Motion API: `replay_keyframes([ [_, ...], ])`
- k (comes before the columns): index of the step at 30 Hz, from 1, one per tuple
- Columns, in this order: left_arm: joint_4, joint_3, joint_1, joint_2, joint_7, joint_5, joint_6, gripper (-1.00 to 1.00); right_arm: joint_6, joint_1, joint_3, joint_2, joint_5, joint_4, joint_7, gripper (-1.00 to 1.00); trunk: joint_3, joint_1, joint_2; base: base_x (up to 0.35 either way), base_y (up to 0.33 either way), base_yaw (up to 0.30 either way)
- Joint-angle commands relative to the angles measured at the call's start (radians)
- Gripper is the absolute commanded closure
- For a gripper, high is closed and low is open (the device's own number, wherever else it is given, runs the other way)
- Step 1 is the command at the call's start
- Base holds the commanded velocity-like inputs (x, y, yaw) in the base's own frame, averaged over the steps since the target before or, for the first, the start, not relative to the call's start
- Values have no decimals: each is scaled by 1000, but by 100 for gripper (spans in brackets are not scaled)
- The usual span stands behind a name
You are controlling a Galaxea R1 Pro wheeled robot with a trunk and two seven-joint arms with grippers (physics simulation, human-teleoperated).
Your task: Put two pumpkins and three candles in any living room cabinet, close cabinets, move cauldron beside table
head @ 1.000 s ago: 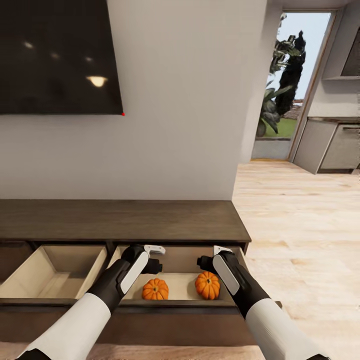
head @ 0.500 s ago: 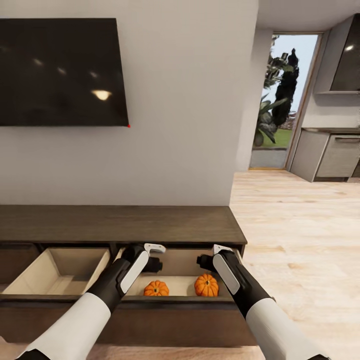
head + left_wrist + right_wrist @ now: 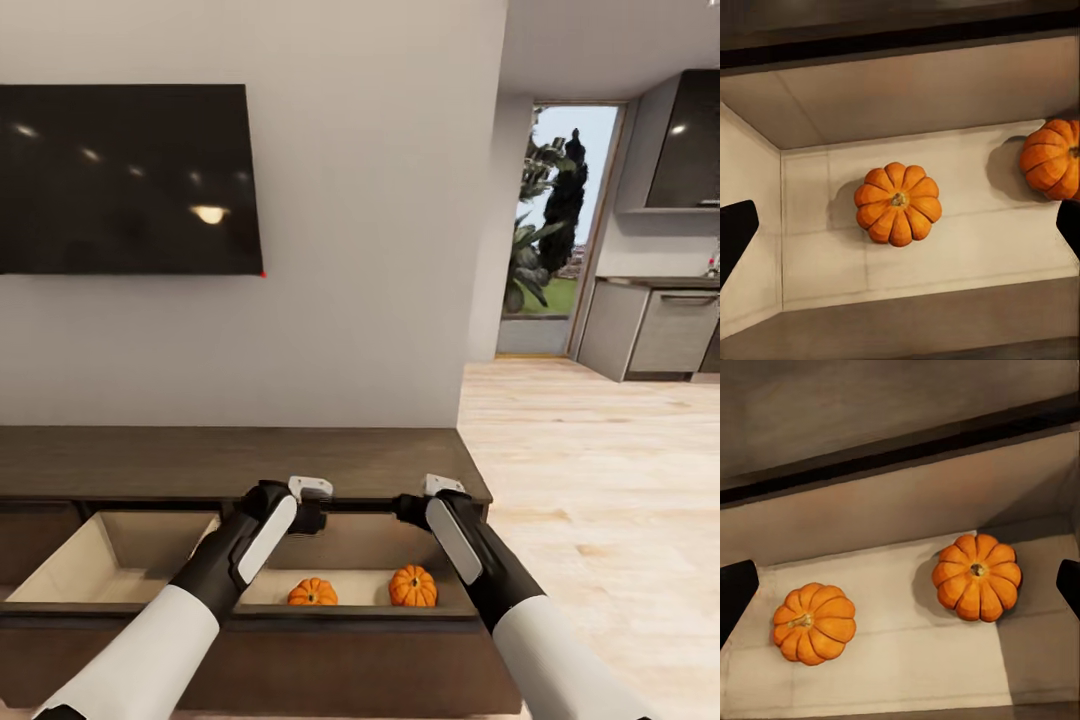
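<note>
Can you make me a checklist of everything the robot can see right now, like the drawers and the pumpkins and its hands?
Surface: dark-brown cabinet top, bare; two drawers open, pale inside.
Job's things: two pumpkins, left pumpkin and right pumpkin, apart on the floor of the right drawer; left drawer holds nothing seen.
Clutter: nothing seen.
Grippers: left gripper and right gripper above the right drawer, both open, holding nothing.
Cables: nothing seen.
Surroundings: black TV on the wall, wooden floor, kitchen units, doorway with plants.
</note>
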Motion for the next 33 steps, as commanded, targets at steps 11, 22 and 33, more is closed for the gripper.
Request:
replay_keyframes([
  [11,-237,4,1,6,64,11,44,-100,48,17,-3,-4,-11,-244,-11,-100,41,-5,2,-60,0,0],
  [22,-279,7,2,7,66,11,50,-100,52,19,-5,-5,-13,-251,-11,-100,81,-23,31,-317,0,0],
  [33,-283,8,2,7,66,11,49,-100,52,19,-2,-3,-3,-255,-12,-100,116,-65,108,-322,0,0],
])
